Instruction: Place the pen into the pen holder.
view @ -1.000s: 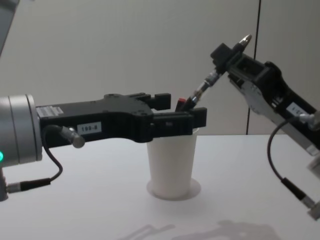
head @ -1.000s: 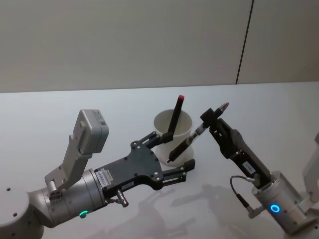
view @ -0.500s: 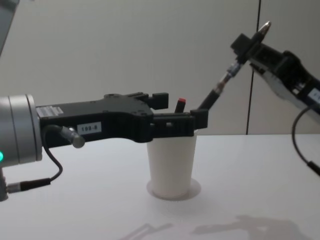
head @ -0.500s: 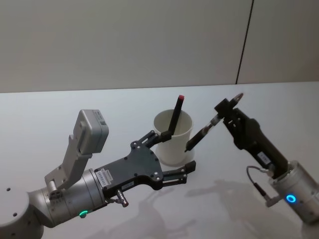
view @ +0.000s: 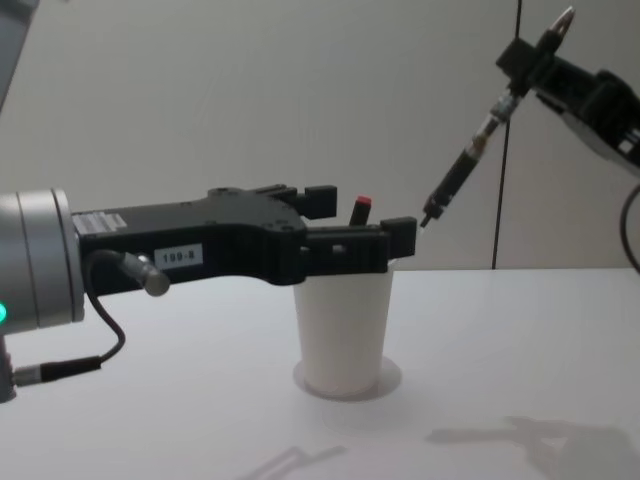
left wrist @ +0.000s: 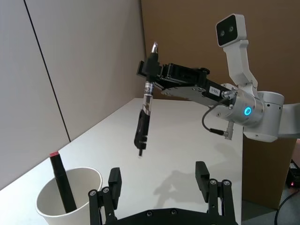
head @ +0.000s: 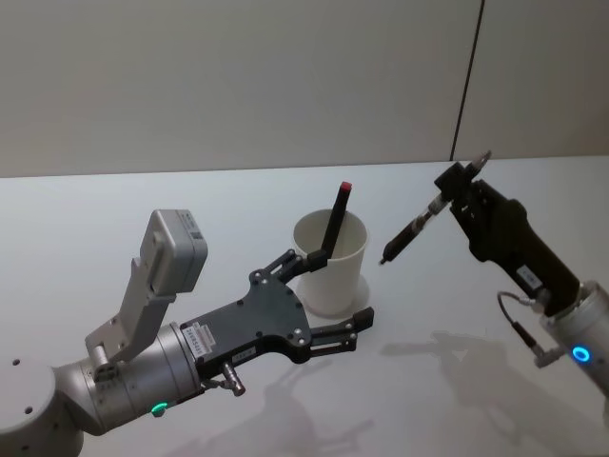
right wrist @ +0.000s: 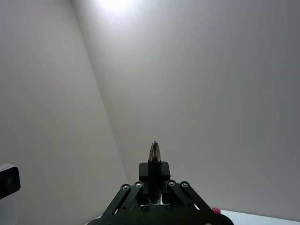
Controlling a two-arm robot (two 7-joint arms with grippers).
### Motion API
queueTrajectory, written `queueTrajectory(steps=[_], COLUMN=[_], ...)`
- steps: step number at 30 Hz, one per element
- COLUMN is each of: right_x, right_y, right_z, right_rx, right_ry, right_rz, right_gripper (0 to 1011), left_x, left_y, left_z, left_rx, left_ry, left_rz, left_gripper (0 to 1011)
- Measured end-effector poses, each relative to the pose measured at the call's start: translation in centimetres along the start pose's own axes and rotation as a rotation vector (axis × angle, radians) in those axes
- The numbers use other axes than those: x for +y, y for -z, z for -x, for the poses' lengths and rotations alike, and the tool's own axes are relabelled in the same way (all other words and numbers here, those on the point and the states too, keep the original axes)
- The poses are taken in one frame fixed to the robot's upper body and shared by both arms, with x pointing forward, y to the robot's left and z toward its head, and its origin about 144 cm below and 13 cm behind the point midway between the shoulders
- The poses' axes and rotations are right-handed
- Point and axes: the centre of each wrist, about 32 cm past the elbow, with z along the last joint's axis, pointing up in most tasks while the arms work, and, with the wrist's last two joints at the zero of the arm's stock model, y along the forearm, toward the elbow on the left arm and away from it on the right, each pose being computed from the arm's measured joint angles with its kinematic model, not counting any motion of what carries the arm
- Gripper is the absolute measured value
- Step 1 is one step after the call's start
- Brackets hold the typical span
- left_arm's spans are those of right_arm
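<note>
Right gripper (head: 461, 181), raised to the right of the cup, clenched on the upper part of a black pen (head: 413, 227) whose silver tip points up past the jaws and whose lower end hangs tilted down toward the cup, in the air and clear of the rim. Left gripper (head: 328, 297) with fingers spread beside the white paper cup serving as pen holder (head: 330, 268), which stands upright on the white table (head: 114, 219); contact with the cup wall cannot be judged. A red-capped black pen (head: 334, 224) already leans inside. Remaining, by judgement: bring the held pen over the mouth, lower, release.
</note>
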Motion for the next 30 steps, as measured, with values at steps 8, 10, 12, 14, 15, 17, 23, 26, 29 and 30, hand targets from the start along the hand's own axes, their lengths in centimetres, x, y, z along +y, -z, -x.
queueTrajectory(steps=[8,10,12,14,15,17,23,26,29,30], right_x=[1.0,1.2,1.4,1.7,2.0,2.2,3.0,3.4,3.8,3.8], right_y=[-1.1,-1.2,-1.3,-1.4,-1.4,-1.4,-1.1,-0.9,-0.5,-0.5], right_z=[-1.0,-1.2,-1.3,-1.6,-1.8,-1.9,-2.4,-2.5,-2.7,-2.7], right_rx=[-0.061,-0.069,-0.076,-0.086,-0.092,-0.098,-0.115,-0.124,-0.131,-0.133], right_ry=[-0.011,-0.012,-0.013,-0.015,-0.016,-0.018,-0.023,-0.026,-0.027,-0.025], right_rz=[0.013,0.015,0.018,0.022,0.025,0.030,0.047,0.056,0.064,0.066], right_gripper=[128,128,128,128,128,128,128,128,128,128], left_x=[0.0,0.0,0.0,0.0,0.0,0.0,0.0,0.0,0.0,0.0], left_y=[0.0,0.0,0.0,0.0,0.0,0.0,0.0,0.0,0.0,0.0], left_z=[0.0,0.0,0.0,0.0,0.0,0.0,0.0,0.0,0.0,0.0], left_rx=[0.000,0.000,0.000,0.000,0.000,0.000,0.000,0.000,0.000,0.000], left_ry=[0.000,0.000,0.000,0.000,0.000,0.000,0.000,0.000,0.000,0.000], left_rz=[0.000,0.000,0.000,0.000,0.000,0.000,0.000,0.000,0.000,0.000], left_gripper=[1000,999,1000,1000,1000,1000,1000,1000,1000,1000])
